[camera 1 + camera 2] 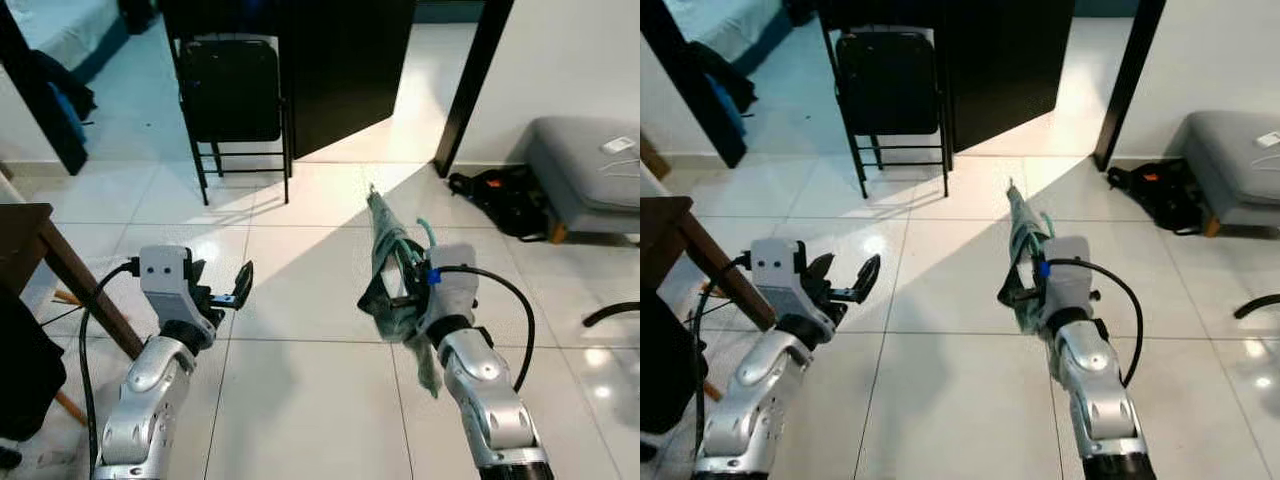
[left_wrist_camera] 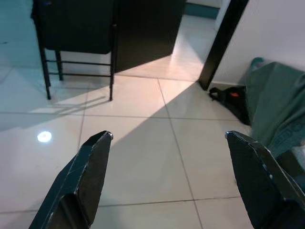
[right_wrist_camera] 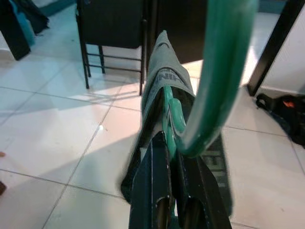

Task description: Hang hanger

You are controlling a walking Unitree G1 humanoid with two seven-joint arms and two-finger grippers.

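Observation:
My right gripper [image 1: 408,290] is shut on a green plastic hanger [image 3: 209,81] that carries a grey-green garment [image 1: 385,265]. The garment hangs folded over the hanger and points forward over the tiled floor. In the right wrist view the hanger's hook curves up past the black fingers [image 3: 157,191], and the garment [image 3: 162,81] drapes just beyond them. My left gripper [image 1: 235,290] is held out at the left with its fingers [image 2: 86,176] spread wide and nothing between them.
A black folding chair [image 1: 232,95] stands ahead beside a dark open door [image 1: 345,70]. A wooden table leg [image 1: 80,290] slants at the left. At the right are a black bag [image 1: 500,195] and a grey sofa [image 1: 585,175].

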